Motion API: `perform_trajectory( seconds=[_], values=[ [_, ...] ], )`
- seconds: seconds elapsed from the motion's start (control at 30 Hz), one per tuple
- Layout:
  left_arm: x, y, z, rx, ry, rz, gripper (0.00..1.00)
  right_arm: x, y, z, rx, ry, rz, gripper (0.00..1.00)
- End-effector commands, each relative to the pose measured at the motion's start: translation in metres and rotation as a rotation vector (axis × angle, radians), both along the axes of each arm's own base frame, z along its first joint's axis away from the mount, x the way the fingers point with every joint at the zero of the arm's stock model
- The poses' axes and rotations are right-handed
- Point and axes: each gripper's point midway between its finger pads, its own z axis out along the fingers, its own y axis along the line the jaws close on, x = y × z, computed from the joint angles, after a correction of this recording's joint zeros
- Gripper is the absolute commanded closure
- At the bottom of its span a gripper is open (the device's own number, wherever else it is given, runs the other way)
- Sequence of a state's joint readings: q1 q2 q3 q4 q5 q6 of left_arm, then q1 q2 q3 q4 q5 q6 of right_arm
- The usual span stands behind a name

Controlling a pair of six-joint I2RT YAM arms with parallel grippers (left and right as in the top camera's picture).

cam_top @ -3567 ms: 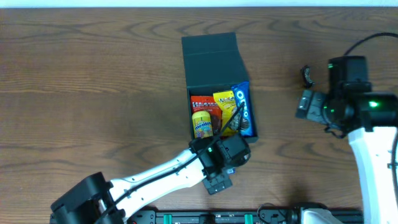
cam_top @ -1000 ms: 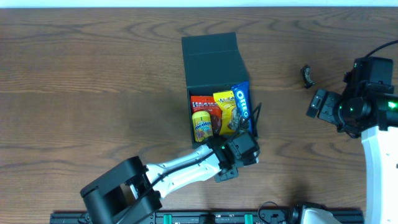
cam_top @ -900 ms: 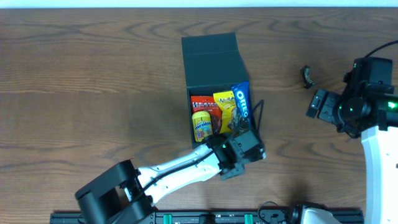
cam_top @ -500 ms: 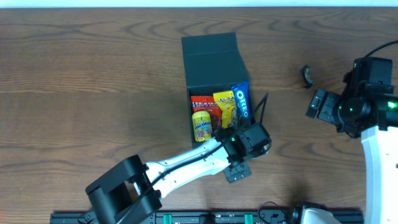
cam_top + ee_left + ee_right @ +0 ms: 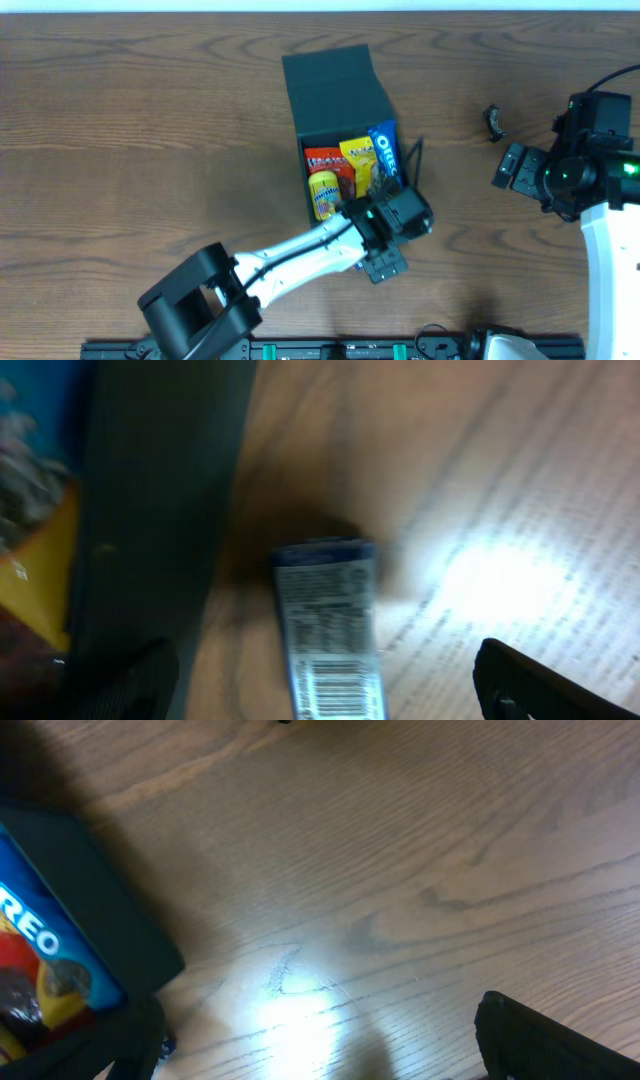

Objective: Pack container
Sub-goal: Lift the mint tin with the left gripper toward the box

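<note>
At table [image 5: 150,150] centre, the container [image 5: 338,100] stands lid-open, snacks [image 5: 345,170] inside. At its 5 o'clock corner, the left gripper [image 5: 392,205] hovers, jaws wide, empty. At 3 o'clock, the right gripper [image 5: 507,165]: jaws wide, empty.

Wide-jawed left pincer [image 5: 392,208] and right pincer [image 5: 508,167], arms well apart.
</note>
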State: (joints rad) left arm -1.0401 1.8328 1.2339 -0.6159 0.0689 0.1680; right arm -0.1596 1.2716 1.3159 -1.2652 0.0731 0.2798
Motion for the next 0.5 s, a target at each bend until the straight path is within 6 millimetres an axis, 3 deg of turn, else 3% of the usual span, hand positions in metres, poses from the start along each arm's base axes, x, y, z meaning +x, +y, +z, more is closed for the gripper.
perform_trajectory(
  seconds=[0.0, 0.47],
  values=[
    [0.02, 0.01, -0.011, 0.011, 0.026, 0.075, 0.05, 0.0, -0.001, -0.001, -0.001, 0.0, 0.005, 0.01],
    [0.009, 0.005, -0.018, 0.008, 0.063, 0.044, 0.05, 0.0, -0.001, 0.0, -0.002, -0.002, 0.005, 0.01]
  ],
)
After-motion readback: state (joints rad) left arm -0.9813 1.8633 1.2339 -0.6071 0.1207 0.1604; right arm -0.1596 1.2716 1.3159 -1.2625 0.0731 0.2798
